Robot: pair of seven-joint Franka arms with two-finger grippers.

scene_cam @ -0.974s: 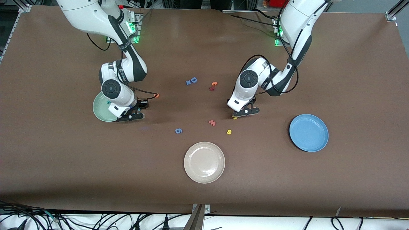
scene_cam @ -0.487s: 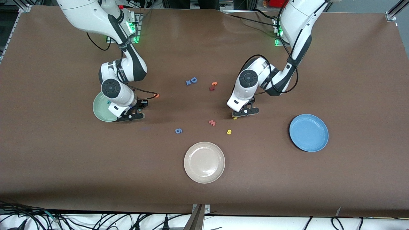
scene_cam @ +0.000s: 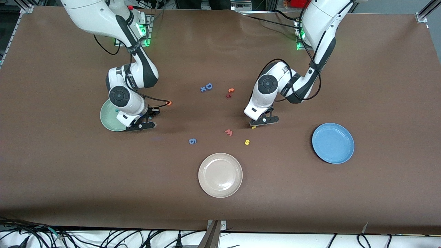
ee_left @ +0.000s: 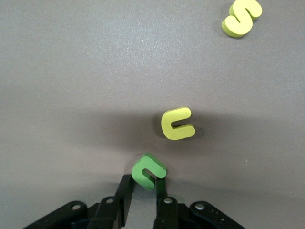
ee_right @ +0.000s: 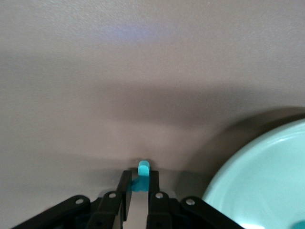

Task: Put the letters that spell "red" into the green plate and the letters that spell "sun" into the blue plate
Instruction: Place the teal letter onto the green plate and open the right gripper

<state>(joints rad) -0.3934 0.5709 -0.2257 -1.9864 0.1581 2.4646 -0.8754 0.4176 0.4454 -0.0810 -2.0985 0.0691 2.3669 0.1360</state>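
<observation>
My left gripper point(ee_left: 145, 182) is closing on a dark green "n" letter point(ee_left: 148, 171), between its fingertips on the table. A yellow "u" letter point(ee_left: 177, 124) lies close by on the table, and the yellow "s" point(ee_left: 241, 17) lies nearer the front camera point(scene_cam: 246, 142). My right gripper point(ee_right: 139, 177) is shut on a small teal letter point(ee_right: 143, 171) beside the green plate point(ee_right: 267, 181). Another teal letter point(scene_cam: 117, 110) lies in the green plate point(scene_cam: 107, 121). An orange letter point(scene_cam: 169, 102) lies by the right arm's cable. The blue plate point(scene_cam: 332, 143) holds nothing.
A beige plate point(scene_cam: 220, 175) sits nearest the front camera. A red "w" point(scene_cam: 228, 132) and a blue "6" point(scene_cam: 192, 141) lie between the grippers. A blue "D" point(scene_cam: 208, 86) and small orange and red letters point(scene_cam: 229, 93) lie farther back.
The left gripper is closing on the green letter and the right has closed on the teal letter. Neither arm has moved much.
</observation>
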